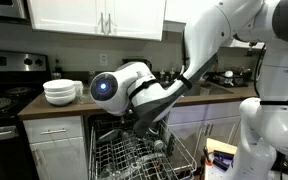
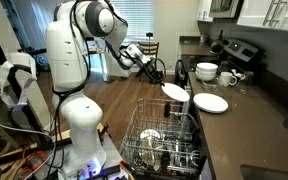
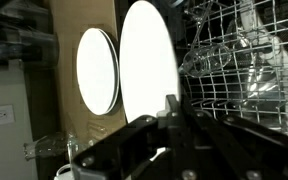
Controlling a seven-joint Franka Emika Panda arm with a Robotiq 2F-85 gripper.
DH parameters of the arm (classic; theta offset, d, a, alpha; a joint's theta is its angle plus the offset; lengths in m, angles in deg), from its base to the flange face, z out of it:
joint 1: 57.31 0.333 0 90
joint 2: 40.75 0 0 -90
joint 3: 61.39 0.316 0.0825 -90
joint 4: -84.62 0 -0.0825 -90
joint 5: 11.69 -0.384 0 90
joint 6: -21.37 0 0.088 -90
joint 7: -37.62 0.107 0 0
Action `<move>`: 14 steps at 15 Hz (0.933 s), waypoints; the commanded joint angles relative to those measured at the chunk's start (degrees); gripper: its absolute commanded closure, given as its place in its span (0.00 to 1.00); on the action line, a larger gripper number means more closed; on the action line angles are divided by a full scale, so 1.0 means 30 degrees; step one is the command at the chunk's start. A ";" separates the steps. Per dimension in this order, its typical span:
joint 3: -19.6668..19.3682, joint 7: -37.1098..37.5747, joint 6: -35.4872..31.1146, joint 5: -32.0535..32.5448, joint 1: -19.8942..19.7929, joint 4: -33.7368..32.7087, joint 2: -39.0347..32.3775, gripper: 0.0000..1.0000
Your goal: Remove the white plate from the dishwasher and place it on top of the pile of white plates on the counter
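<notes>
The white plate (image 2: pixel 174 91) hangs clear above the dishwasher (image 2: pixel 164 140) rack, just off the front edge of the surface (image 2: pixel 239 125), its rim pinched in the closed gripper (image 3: pixel 170 105). The pile of white plates (image 2: pixel 211 103) sits near that edge, just beyond the held plate on the side away from the gripper. The move left is probably a short reach onward, then lowering it flat.

The dark-brown tabletop (image 2: pixel 246 128) ran along the right of the scene, over white cabinet fronts (image 1: pixel 56 133). A low pile of white plates (image 2: pixel 211 103) lay flat near its front edge. Farther along stood a stack of deep white bowls (image 2: pixel 206 71), with small white crockery (image 2: pixel 230 78), too small to identify, just beside it.
</notes>
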 commanded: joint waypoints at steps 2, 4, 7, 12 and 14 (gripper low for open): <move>-0.0084 0.1010 0.0743 0.1758 -0.0056 -0.0008 0.0060 0.98; -0.0280 0.0785 0.0321 0.2232 -0.0290 0.0014 -0.0004 0.98; -0.0616 0.0710 0.0056 0.2910 -0.0511 0.0016 -0.0123 0.98; -0.1117 0.0496 -0.0643 0.3982 -0.0952 0.0012 -0.0262 0.98; -0.1307 0.0456 -0.1099 0.4462 -0.1164 -0.0019 -0.0275 0.98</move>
